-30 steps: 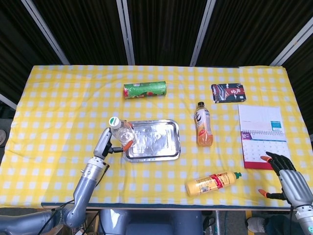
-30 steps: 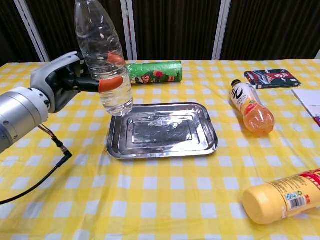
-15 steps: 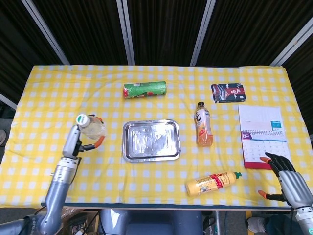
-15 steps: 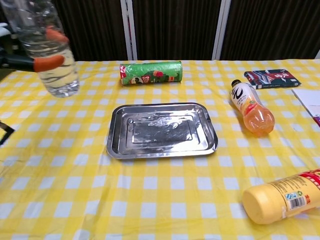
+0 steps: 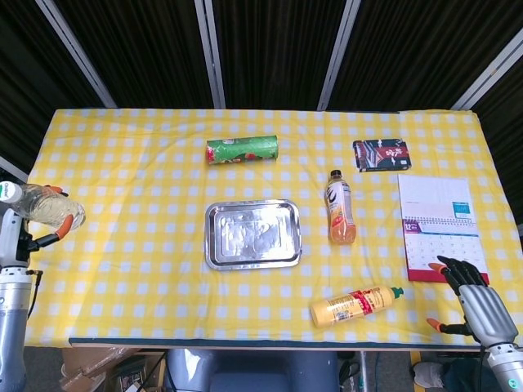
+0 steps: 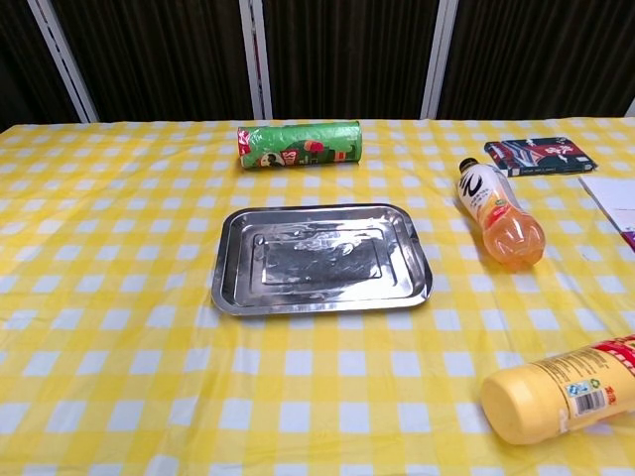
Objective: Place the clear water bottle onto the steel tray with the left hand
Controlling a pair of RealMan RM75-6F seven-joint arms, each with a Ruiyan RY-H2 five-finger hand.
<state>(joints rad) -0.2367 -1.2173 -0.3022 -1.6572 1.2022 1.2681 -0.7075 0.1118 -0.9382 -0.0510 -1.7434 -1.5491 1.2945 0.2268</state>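
Observation:
In the head view my left hand [image 5: 18,233] grips the clear water bottle [image 5: 45,207] at the far left edge of the table, well left of the steel tray [image 5: 252,233]. The bottle has a green-white cap and is held off the cloth, tilted. The tray [image 6: 319,260] lies bare in the middle of the yellow checked cloth. My right hand [image 5: 478,304] hangs at the lower right over the table near its front edge, fingers spread, holding nothing. Neither hand shows in the chest view.
A green snack tube [image 5: 242,150] lies behind the tray. An orange drink bottle [image 5: 340,208] lies right of the tray, a yellow sauce bottle [image 5: 358,305] near the front edge. A dark packet [image 5: 381,154] and a calendar [image 5: 440,226] sit at the right.
My left hand has carried the clear bottle leftward, from the tray's left rim to the table's far left edge, out of the chest view. The right hand has barely moved.

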